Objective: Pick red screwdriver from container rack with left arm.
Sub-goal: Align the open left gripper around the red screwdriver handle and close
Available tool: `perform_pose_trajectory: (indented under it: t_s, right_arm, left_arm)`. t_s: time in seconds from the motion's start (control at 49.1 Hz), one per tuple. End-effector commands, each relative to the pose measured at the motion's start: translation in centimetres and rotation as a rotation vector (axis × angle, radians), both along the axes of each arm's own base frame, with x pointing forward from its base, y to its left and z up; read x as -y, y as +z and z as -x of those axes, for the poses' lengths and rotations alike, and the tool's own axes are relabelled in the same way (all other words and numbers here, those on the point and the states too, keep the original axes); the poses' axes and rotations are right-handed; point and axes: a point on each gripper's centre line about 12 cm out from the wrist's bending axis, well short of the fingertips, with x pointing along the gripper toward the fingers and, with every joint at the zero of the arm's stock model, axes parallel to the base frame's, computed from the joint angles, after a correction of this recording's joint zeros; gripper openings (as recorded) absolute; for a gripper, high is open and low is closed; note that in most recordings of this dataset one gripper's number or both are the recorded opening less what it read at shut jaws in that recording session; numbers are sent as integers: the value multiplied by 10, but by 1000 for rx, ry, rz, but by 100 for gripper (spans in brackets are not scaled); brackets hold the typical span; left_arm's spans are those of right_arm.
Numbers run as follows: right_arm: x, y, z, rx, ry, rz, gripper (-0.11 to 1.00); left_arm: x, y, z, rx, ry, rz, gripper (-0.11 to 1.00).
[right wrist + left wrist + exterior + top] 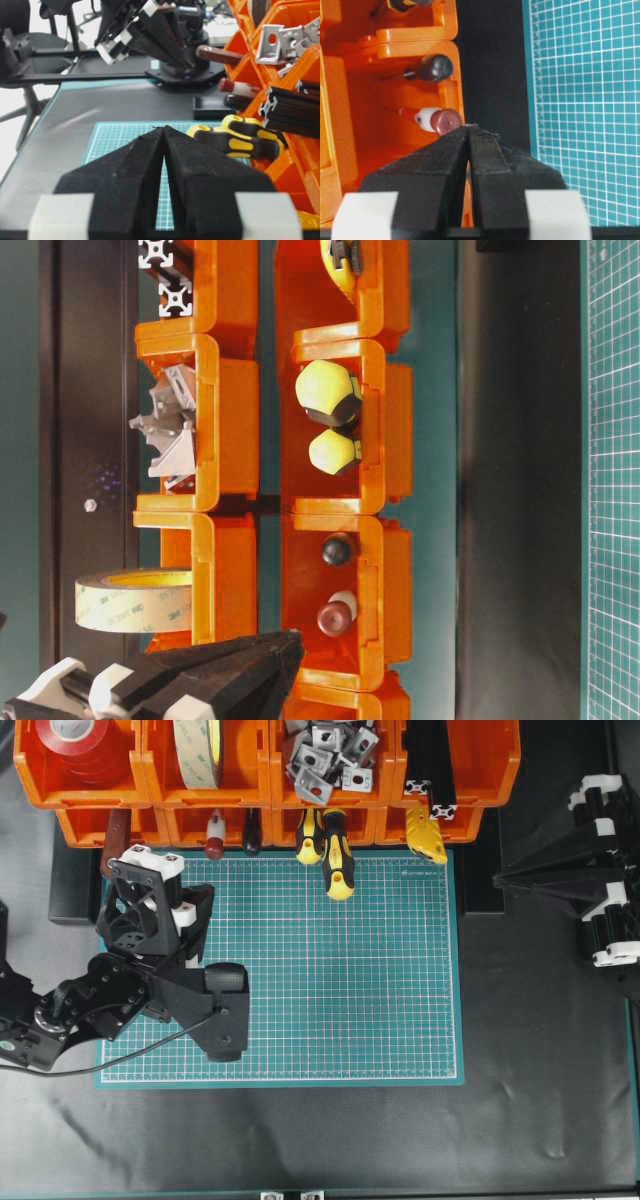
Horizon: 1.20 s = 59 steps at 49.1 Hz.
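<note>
Tape leads off on the far left of the overhead view: a red roll (78, 742) in the top row of the container rack (265, 792), then a wide pale roll (199, 750) in the next bin along. Just below, in the lower row, a brown-red flat handle (115, 832) pokes out, and beside it sits the red screwdriver (214, 836), cap toward the green cutting mat (330, 990), whitish band showing behind the cap. It lies in its bin next to a dark-handled tool (251, 832). Nothing grips it.

The left hand (150, 863) hovers at the mat's upper left corner, just short of the rack, fingers pressed tight together with nothing between them. From the left wrist view the closed fingertips (470, 131) point right at the dark red cap (445, 121) and look very close to it; contact I cannot confirm.

Moving right, metal brackets (328, 758) fill a top bin, and two yellow-and-black screwdrivers (330, 850) hang out over the mat's top edge. Black aluminium profiles (432, 765) lie in the last top bin, with a yellow tool (427, 833) below.

Far right, the right hand (520, 875) is parked over the dark worktop (540, 1050), well clear of the rack, its fingers (135, 170) shut together and empty.
</note>
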Motion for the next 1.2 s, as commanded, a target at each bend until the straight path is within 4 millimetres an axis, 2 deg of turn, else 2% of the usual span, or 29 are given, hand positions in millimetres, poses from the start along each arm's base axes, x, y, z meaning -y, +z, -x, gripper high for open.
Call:
perform_pose_trajectory:
  t_s: [0.0,0.326,0.387,0.469,0.632,0.734,1.019,1.182]
  right_arm:
    - [-2,7,-2,17,7,-1,0]
    - [-3,4,-2,11,16,2,0]
    - [-4,4,-1,11,18,1,0]
    - [-4,4,-1,11,20,1,0]
    - [-5,3,-1,8,28,3,0]
    - [-6,4,-1,9,32,2,0]
    - [-9,3,-1,6,45,1,0]
    - [-9,2,0,6,46,1,0]
  left_arm:
    - [1,15,-3,43,-2,10,0]
    - [-2,15,-6,46,10,11,1]
    - [-4,15,-6,46,16,11,6]
    - [-10,15,-6,44,32,11,23]
    - [-27,6,-6,31,63,11,72]
    - [-36,4,-7,33,71,17,90]
    - [-50,-3,-12,53,51,48,90]
    - [-51,-9,-9,37,53,43,90]
